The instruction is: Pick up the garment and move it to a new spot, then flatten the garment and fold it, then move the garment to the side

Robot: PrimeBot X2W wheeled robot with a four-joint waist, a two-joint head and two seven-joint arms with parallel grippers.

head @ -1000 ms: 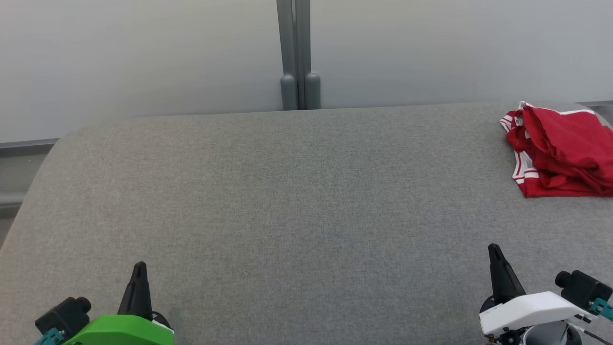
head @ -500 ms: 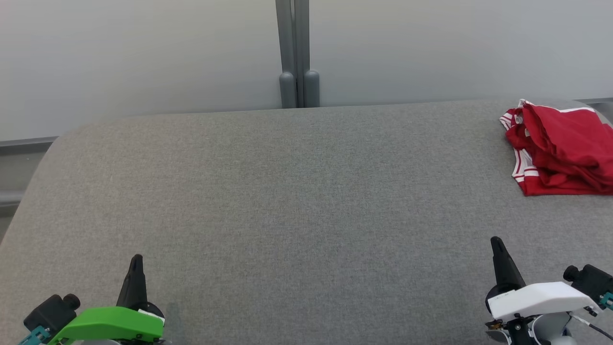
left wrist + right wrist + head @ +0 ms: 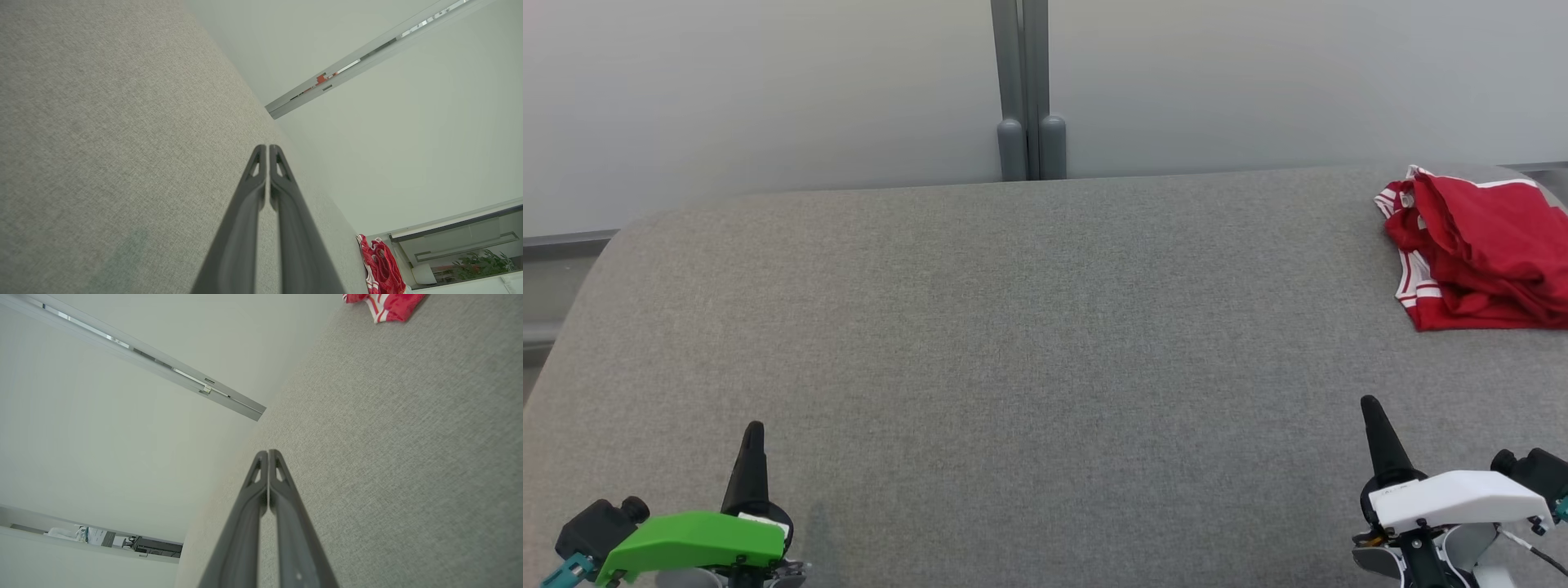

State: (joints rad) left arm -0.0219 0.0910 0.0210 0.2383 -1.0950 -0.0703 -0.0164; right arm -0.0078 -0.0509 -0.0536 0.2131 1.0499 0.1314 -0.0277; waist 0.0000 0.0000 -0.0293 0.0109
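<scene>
The garment point(image 3: 1482, 249) is red with white stripes and lies folded in a loose pile at the far right of the grey fabric surface point(image 3: 1029, 343), running off the head view's right edge. Its striped hem also shows in the left wrist view, garment point(image 3: 380, 265), and in the right wrist view, garment point(image 3: 388, 304). My left gripper point(image 3: 754, 430) stands at the lower left, shut and empty, far from the garment. My right gripper point(image 3: 1370, 404) stands at the lower right, shut and empty, well short of the garment. Both pairs of fingertips meet: left gripper point(image 3: 267, 148), right gripper point(image 3: 267, 453).
A pale wall runs behind the surface, with a grey vertical post point(image 3: 1023, 90) at its middle. The surface's rounded left corner point(image 3: 613, 245) drops off to the floor. A potted plant point(image 3: 484, 263) shows far off in the left wrist view.
Both grippers have moved a little further up in the head view, their fingertips now slightly higher. The garment has not moved on the surface.
</scene>
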